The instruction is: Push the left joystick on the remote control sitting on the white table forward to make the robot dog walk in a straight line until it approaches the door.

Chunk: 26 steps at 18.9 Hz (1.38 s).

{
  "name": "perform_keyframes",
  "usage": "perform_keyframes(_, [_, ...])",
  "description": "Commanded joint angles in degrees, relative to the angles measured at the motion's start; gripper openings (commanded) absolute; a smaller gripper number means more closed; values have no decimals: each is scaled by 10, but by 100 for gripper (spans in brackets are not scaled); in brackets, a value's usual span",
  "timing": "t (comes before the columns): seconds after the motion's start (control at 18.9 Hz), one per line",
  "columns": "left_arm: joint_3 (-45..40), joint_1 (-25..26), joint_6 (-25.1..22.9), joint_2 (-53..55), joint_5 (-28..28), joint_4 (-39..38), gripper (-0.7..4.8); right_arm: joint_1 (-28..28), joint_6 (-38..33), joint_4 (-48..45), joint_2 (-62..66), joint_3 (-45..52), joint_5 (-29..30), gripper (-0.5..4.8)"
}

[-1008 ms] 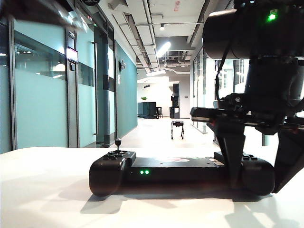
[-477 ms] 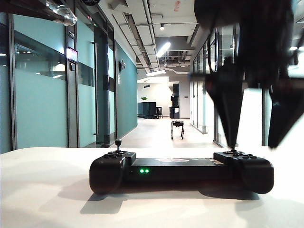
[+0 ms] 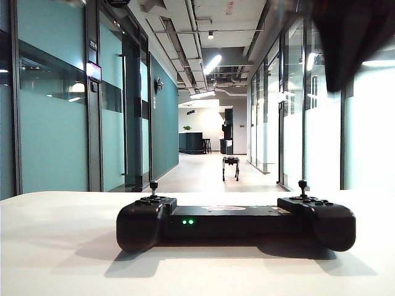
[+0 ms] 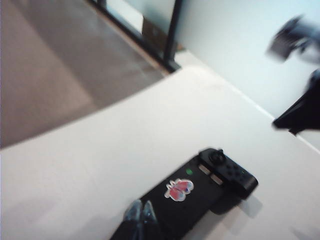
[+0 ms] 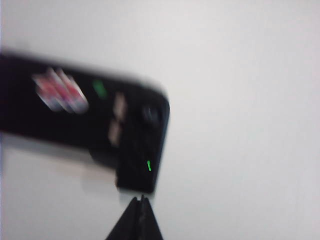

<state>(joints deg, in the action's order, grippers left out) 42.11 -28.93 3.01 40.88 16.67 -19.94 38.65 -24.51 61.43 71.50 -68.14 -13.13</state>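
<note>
Remote control [image 3: 234, 223] sat on the white table [image 3: 62, 246] facing a teal-walled corridor, as I saw left gripper [image 4: 140, 211] and right gripper [image 5: 141, 202] clenched, empty.

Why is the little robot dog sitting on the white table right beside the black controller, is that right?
Not quite. The robot dog is standing far down the hallway floor, not on the white table. The exterior view shows it well behind the remote control, which is the black controller lying on that table.
</note>
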Motion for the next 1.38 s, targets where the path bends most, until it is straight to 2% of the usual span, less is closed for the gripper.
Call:
perform_keyframes(0.05, [-20, 0, -11, -26, -16, 3, -5, 15, 47, -82, -57, 21, -27, -1])
perform_keyframes(0.21, [-53, 0, -11, -68, -64, 7, -5, 28, 97, -177, -122, 64, -50, -1])
perform_keyframes(0.32, [-80, 0, -11, -100, -96, 13, -5, 28, 97, -198, -141, 72, -51, 0])
perform_keyframes(0.58, [-155, 0, -10, -199, -129, 50, -5, 28, 98, -197, -143, 72, -51, 0])
perform_keyframes(0.8, [-224, 0, -8, -272, -140, 123, -5, 28, 98, -197, -142, 72, -51, 0])
perform_keyframes(1.06, [-262, 0, -9, -312, -161, 158, -5, 28, 98, -197, -142, 72, -51, 0])
perform_keyframes(1.27, [-264, 0, -9, -340, -195, 157, -5, 28, 98, -197, -142, 72, -51, -1])
perform_keyframes(1.38, [-275, 11, -9, -356, -194, 160, -5, 28, 98, -197, -142, 72, -51, 0])
